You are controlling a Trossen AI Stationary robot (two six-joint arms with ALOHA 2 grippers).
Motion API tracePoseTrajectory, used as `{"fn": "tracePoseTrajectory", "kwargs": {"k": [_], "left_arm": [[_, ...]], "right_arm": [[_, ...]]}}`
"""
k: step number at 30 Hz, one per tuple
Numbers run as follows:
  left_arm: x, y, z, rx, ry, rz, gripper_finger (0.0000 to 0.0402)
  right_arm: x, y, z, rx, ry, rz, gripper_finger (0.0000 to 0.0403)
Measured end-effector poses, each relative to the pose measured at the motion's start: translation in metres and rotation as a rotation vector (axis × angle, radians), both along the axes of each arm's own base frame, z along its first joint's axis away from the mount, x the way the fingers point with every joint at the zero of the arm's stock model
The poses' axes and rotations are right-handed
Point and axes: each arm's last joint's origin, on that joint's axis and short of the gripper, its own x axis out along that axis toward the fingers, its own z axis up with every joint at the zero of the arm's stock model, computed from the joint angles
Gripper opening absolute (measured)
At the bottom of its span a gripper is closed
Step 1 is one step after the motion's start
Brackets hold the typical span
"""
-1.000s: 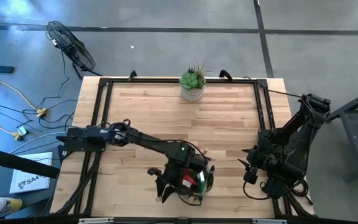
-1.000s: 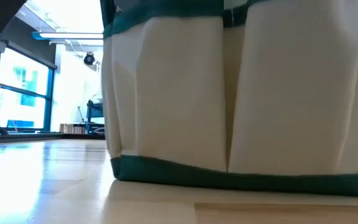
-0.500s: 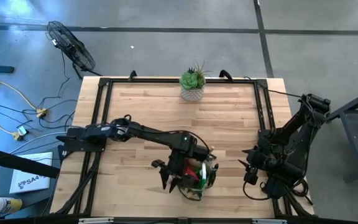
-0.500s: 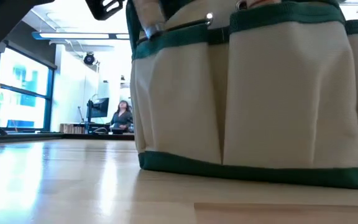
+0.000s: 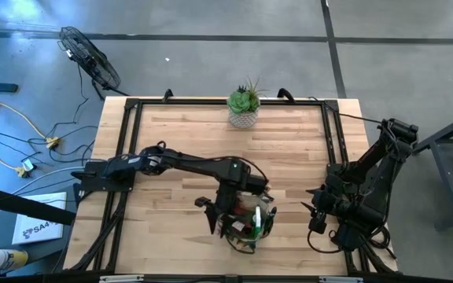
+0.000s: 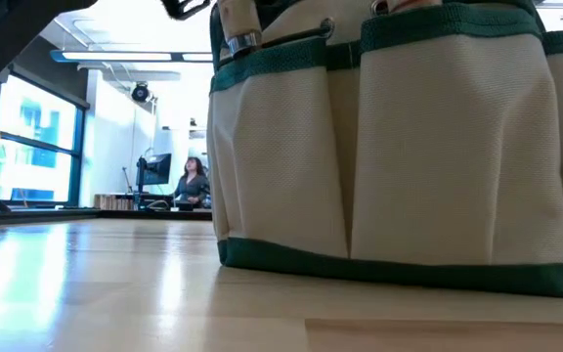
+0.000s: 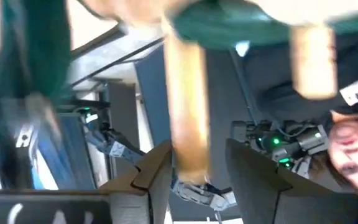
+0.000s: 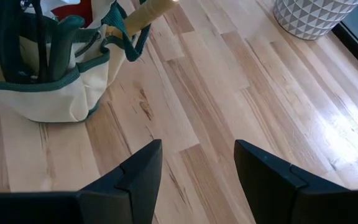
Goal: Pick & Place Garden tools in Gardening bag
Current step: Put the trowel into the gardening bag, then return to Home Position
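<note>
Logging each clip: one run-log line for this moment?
left gripper: open over gardening bag | wooden handle between fingers | right gripper: open, parked

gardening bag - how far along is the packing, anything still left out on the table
Mostly done: the gardening bag already holds tools, with a wooden handle sticking out of a pocket. In hand: the left gripper is at the bag's rim, its fingers apart around a wooden handle in its wrist view. The right gripper waits open at the table's right side. No loose tools show on the table, only the potted succulent.

Bright, even light — window glare behind, left wrist view blurred
</note>
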Motion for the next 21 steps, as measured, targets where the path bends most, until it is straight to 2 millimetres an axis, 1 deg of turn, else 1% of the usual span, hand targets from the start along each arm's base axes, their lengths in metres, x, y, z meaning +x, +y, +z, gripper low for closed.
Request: {"fn": "tracePoseTrajectory", "kwargs": {"k": [2, 4, 7, 11, 13, 15, 21], "left_arm": [[0.002, 0.002, 0.013, -0.005, -0.036, 0.015, 0.0144], [0.002, 0.005, 0.022, -0.004, -0.043, 0.042, 0.0145], [-0.006, 0.007, 0.035, 0.022, -0.011, 0.064, 0.0145], [-0.018, 0.010, 0.059, 0.050, -0.064, 0.077, 0.0145], [-0.022, 0.013, 0.068, 0.074, -0.093, 0.087, 0.0145], [-0.026, 0.016, 0.075, 0.118, -0.134, 0.091, 0.0145], [-0.042, 0.030, 0.101, 0.300, -0.366, 0.051, 0.0145]], "right_arm": [[0.000, 0.000, 0.000, -0.001, 0.001, 0.001, 0.0193], [0.000, 0.000, 0.000, -0.004, 0.005, 0.005, 0.0193], [0.000, 0.000, 0.000, 0.002, 0.005, 0.005, 0.0193], [0.000, 0.001, 0.000, 0.016, 0.016, 0.006, 0.0193], [0.001, 0.002, -0.001, 0.007, 0.027, 0.027, 0.0193], [0.002, 0.004, -0.001, -0.001, 0.031, 0.060, 0.0193], [0.008, 0.005, 0.000, -0.083, 0.061, 0.168, 0.0193]]}}
